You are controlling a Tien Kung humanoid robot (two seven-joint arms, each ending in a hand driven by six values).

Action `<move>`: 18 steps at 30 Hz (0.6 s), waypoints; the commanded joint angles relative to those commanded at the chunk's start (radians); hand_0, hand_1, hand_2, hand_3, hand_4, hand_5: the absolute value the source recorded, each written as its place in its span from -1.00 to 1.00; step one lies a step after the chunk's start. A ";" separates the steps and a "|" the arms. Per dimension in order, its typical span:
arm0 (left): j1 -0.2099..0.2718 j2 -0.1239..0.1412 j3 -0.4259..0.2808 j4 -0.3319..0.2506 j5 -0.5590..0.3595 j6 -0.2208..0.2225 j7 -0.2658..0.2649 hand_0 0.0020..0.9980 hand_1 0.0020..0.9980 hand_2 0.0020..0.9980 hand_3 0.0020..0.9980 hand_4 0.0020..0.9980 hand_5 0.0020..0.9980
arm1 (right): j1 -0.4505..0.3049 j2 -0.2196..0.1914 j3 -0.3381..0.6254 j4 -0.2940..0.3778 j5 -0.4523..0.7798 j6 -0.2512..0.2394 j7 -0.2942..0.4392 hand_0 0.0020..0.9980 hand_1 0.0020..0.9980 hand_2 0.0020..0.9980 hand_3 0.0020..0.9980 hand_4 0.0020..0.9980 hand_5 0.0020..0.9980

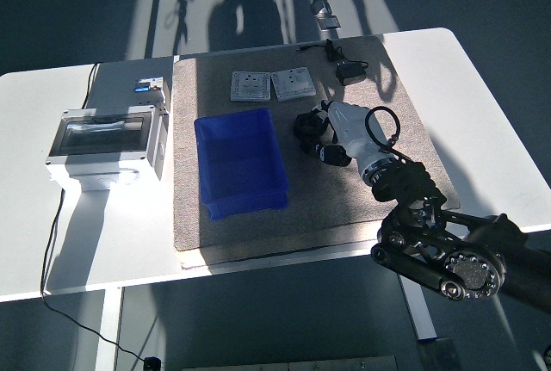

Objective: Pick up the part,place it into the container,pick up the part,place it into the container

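At 9 o'clock on the white table (465, 87) we note the grey enclosure (108, 143). At centre sits the blue container (239, 163), apparently empty. At its 2 o'clock lies the black part (307, 123), with the right hand (325, 137) over it; we cannot tell whether the fingers grip it. Risk: an incomplete grasp may let the part slip onto the mat (379, 164), and a low carry may strike the container rim.

a blue container (239, 163) sits on a grey mat (362, 190) over a white table (482, 113).
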 joint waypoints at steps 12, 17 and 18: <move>0.000 -0.001 0.009 0.000 -0.012 0.003 0.001 0.44 0.47 0.50 0.33 1.00 1.00 | 0.039 0.007 0.045 -0.070 -0.130 0.185 -0.072 -0.25 -0.05 0.31 0.29 0.25 -0.73; -0.001 -0.004 0.013 0.000 -0.010 0.002 0.002 0.44 0.47 0.51 0.33 1.00 1.00 | 0.060 0.037 -0.002 -0.152 -0.082 0.220 -0.044 -0.03 0.45 0.71 0.87 0.71 -0.50; 0.000 -0.005 0.014 0.000 -0.011 0.002 0.003 0.44 0.47 0.51 0.33 1.00 1.00 | 0.062 0.041 -0.007 -0.159 -0.074 0.223 -0.039 -0.03 0.45 0.71 0.87 0.71 -0.50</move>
